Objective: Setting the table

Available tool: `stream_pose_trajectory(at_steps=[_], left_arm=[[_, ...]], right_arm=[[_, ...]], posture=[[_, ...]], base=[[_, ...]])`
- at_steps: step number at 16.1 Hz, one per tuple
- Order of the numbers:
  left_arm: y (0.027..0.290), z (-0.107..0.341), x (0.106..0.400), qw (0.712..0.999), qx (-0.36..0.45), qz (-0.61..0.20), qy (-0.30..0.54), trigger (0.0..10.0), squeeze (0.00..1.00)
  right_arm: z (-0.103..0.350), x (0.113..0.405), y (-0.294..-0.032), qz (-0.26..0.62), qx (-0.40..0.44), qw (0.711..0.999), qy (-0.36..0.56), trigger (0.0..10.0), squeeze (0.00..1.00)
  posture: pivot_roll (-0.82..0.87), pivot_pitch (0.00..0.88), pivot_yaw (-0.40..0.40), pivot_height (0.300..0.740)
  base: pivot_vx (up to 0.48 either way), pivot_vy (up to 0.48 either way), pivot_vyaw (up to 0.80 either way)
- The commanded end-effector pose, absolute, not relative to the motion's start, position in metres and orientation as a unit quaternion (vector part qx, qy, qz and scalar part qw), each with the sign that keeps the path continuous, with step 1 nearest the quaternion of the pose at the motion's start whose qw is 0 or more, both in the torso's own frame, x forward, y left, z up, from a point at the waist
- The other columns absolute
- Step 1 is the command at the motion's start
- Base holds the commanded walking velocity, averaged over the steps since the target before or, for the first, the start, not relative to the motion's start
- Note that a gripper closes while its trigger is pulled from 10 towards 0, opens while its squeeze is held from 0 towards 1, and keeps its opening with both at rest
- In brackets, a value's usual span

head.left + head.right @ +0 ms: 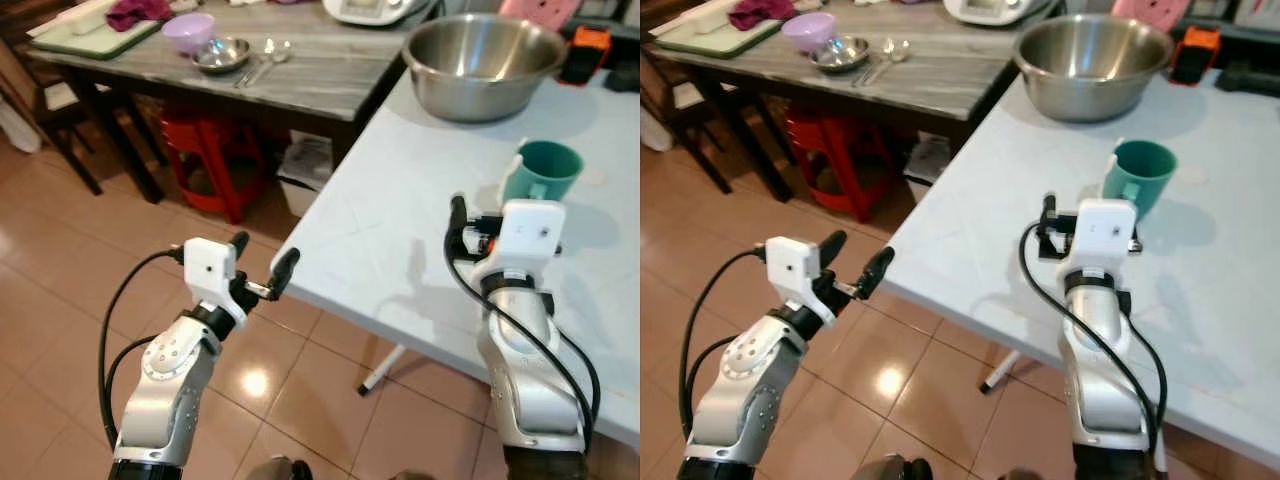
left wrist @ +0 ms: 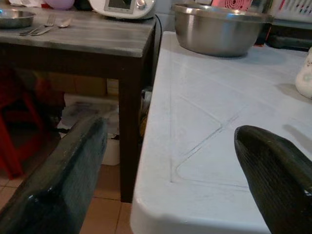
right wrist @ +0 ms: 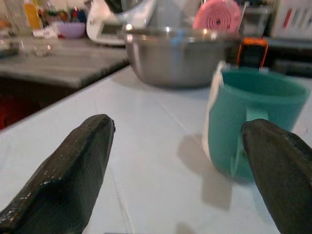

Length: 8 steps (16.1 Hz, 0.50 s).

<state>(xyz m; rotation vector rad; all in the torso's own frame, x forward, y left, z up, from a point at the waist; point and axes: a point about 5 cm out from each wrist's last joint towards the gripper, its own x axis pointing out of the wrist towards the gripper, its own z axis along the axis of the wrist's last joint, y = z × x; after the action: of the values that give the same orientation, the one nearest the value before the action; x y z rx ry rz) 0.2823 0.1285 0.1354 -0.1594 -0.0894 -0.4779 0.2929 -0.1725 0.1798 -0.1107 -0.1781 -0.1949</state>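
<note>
The right gripper (image 3: 178, 161) hovered low over the white table (image 1: 400, 220) with its two black fingers spread wide and holding nothing. At its 1 o'clock, just beyond the fingertips, stood the teal cup (image 1: 545, 172), upright on the tabletop, its handle turned toward the gripper and a white decoration on its outer side reaching up to its rim. Whether a fingertip touched the cup could not be told.

The left gripper (image 1: 262, 268) hung off the near-left corner of the white table, above the tiled floor (image 1: 60, 280), fingers likewise parted and empty, one fingertip just beside the table's edge.

At 12 o'clock from the cup, near the far side of the table, sat a large steel mixing bowl (image 1: 482, 62). At 10 o'clock stood a dark wooden table (image 1: 320, 75) carrying a small purple bowl (image 1: 189, 30), a small steel dish (image 1: 221, 54) and cutlery (image 1: 262, 60) beside it.
</note>
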Motion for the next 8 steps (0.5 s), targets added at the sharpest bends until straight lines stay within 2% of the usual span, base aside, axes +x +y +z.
stream_pose_trajectory(at_steps=[1, 8], left_arm=[[0.125, 0.134, 0.279, 0.964, -0.082, -0.248, -0.041, 10.0, 0.0], [0.12, 0.129, 0.268, 0.948, -0.064, -0.311, -0.024, 10.0, 0.0]], right_arm=[[0.179, 0.291, -0.178, -0.113, -0.062, 0.988, -0.088, 10.0, 0.0], [0.179, 0.291, -0.192, -0.16, -0.078, 0.98, -0.083, 10.0, 0.0]], posture=[[-0.17, 0.166, 0.098, 0.74], [-0.17, 0.183, 0.102, 0.74]], base=[[0.0, 0.0, 0.0], [0.0, 0.0, 0.0]])
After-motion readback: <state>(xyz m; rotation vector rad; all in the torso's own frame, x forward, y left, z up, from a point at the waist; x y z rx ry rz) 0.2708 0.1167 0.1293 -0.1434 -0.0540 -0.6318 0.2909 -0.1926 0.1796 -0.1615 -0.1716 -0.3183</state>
